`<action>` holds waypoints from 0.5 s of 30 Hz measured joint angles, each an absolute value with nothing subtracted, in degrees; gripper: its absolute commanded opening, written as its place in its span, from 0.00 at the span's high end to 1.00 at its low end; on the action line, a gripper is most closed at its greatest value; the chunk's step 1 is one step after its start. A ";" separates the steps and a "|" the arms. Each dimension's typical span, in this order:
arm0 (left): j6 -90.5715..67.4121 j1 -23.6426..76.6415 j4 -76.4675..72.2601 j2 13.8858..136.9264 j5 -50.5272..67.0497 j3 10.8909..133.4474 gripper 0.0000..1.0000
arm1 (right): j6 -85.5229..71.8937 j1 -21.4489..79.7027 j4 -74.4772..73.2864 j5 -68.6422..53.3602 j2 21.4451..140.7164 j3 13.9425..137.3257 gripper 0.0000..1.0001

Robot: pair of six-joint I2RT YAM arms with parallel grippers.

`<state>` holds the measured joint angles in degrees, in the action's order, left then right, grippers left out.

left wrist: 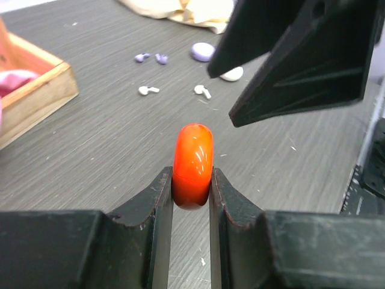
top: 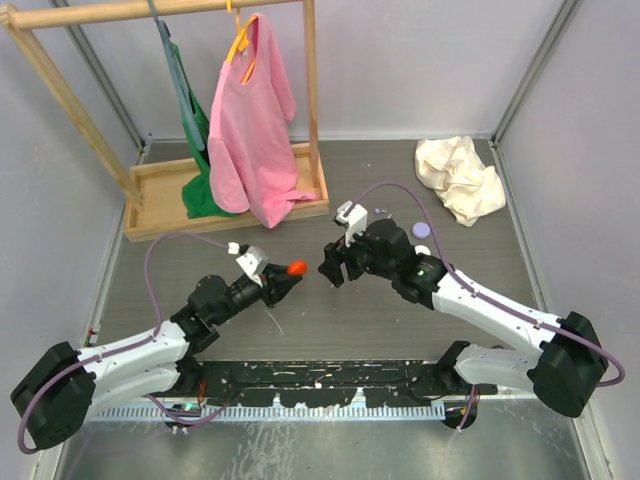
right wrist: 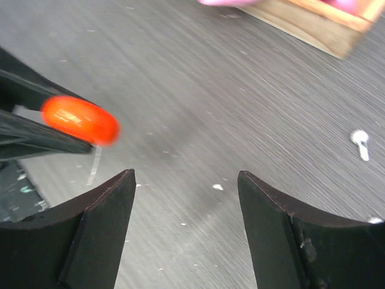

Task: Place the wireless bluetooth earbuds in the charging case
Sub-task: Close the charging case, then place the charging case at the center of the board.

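I count three round cases and four earbuds. The red case point(left wrist: 192, 165) is off the tabletop point(top: 330, 325), pinched edge-on between the fingers of the left hand point(left wrist: 191, 180). Its seam is closed, so nothing inside it shows. The lilac case point(left wrist: 203, 51) and the white case point(left wrist: 232, 74) lie on the tabletop at about two o'clock from the centre. The white one is half hidden behind the right hand point(left wrist: 289, 60), and both look shut, though the view is too small to be sure.

Two lilac earbuds point(left wrist: 142, 57) point(left wrist: 161, 58) lie loose just beside the lilac case. Two white earbuds point(left wrist: 147, 90) point(left wrist: 203, 91) lie loose a little nearer, slightly apart from each other. None of the four sits in a case, and I see no red buds.

At eleven o'clock stands a wooden rack point(top: 60, 90) with one pink shirt point(top: 255, 120) and one green garment point(top: 200, 150) on hangers. Their hems hang down into its base tray point(top: 150, 215). One crumpled cream cloth point(top: 460, 178) lies at two o'clock.

The left arm reaches from seven o'clock toward the centre, its hand clamped on the red case and raised above the surface. The right arm bends in from five o'clock, and its fingers stand wide apart with nothing between them. That hand faces the red case from the three o'clock side, close but not touching.
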<state>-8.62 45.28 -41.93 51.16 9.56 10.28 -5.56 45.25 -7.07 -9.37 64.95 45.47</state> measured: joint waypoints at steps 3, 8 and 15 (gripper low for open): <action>-11.09 45.28 -39.22 52.86 4.58 12.25 0.90 | -7.57 45.25 -3.81 -2.09 64.79 41.50 0.26; -16.01 45.19 -34.72 56.34 -3.60 14.37 0.87 | -9.98 45.25 0.40 8.75 64.66 35.73 0.26; -26.52 41.15 -31.77 62.70 -7.79 16.16 0.84 | -11.00 45.25 6.98 16.97 61.04 28.25 0.26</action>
<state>-26.52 41.15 -31.77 62.70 -7.79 16.16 -11.00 45.25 6.98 16.97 61.04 28.25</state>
